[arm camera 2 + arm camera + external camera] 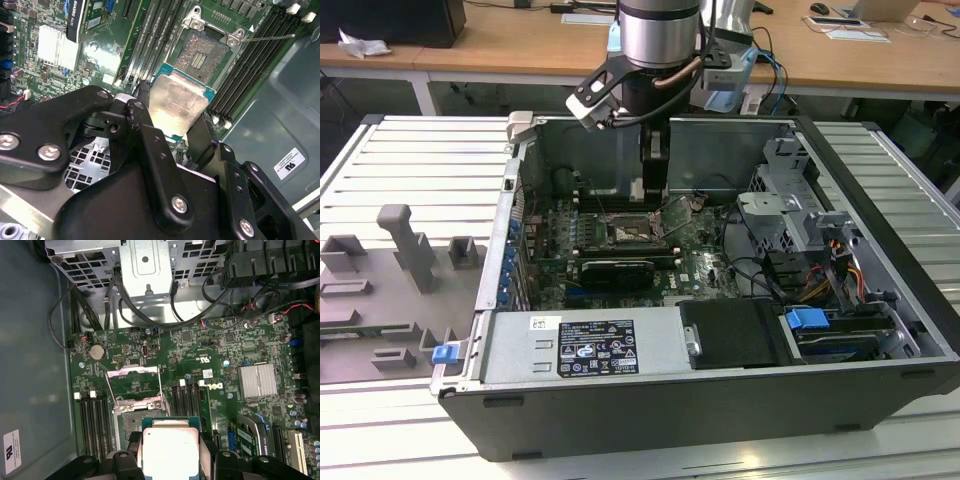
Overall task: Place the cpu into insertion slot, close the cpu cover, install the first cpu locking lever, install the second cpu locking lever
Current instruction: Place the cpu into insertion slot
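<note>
The tool (172, 117) holds the chip (180, 102) by two opposite edges, its black fingers (142, 97) narrowed onto it. The pale metal top of the chip faces both wrist views. The chip hangs above the green board (220, 355), nearly level though it looks slanted in the second wrist view, and just beside the slot (200, 55), not in it. The slot lies bare, with its field of contacts showing.

In the first wrist view the cover (131, 371) stands swung up on the far side of the slot, and the board shows through its square window. A thin metal lever (270, 36) sticks out past the corner of the slot, unlatched as far as I can judge.

In the exterior view the arm reaches down into the open computer case (720, 420), which lies on the ribbed desk (410, 150).

By these pictures no step is finished. The chip is not yet seated, the cover is not yet shut, and neither lever is locked down.
</note>
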`<move>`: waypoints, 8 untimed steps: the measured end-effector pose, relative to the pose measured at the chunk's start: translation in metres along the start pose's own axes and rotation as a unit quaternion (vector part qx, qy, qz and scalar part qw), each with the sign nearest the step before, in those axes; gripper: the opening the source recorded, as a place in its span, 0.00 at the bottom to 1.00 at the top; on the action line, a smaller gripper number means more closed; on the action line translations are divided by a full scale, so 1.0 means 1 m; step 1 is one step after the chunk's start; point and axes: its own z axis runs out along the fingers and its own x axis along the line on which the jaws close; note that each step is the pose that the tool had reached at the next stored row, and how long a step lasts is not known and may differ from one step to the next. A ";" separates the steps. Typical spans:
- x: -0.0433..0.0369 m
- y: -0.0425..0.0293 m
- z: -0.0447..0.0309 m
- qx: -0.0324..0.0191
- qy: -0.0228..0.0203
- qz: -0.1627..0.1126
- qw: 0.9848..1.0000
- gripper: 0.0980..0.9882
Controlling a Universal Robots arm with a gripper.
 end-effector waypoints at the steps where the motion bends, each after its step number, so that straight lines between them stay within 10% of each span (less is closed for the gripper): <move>1: 0.0000 0.0000 0.0004 0.000 0.000 0.000 1.000 0.50; 8: 0.0000 -0.0003 0.0047 0.000 0.000 0.000 1.000 0.50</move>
